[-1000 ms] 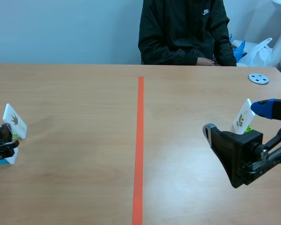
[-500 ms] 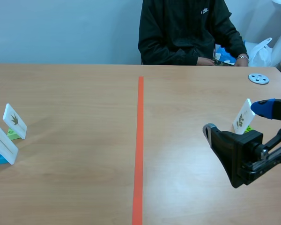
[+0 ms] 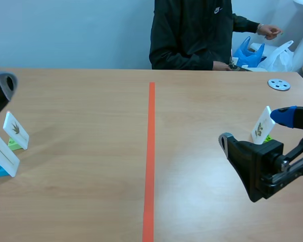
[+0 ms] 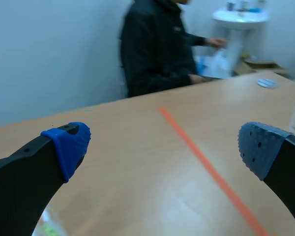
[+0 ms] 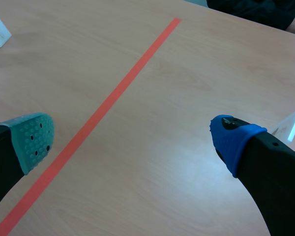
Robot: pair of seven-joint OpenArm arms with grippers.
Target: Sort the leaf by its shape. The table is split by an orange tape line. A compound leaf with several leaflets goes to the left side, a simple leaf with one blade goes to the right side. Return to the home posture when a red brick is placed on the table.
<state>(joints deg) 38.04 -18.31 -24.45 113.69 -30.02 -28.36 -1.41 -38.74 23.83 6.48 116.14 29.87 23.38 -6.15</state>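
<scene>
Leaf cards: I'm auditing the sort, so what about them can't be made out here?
- Right-side card, scene view: leaf print too small to count leaflets. Right wrist view: mostly hidden behind the blue finger pad.
- Nearer left card, scene view: steeply angled and cut by the picture's edge, print unreadable.

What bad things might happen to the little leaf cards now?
1. The right card stands close beside the right arm, whose jaws are open. A careless swing might knock it over.
2. At the left, the green-stand card and the blue-stand card stand close together, below the raised left arm. Coming down for one might tip the other.
</scene>
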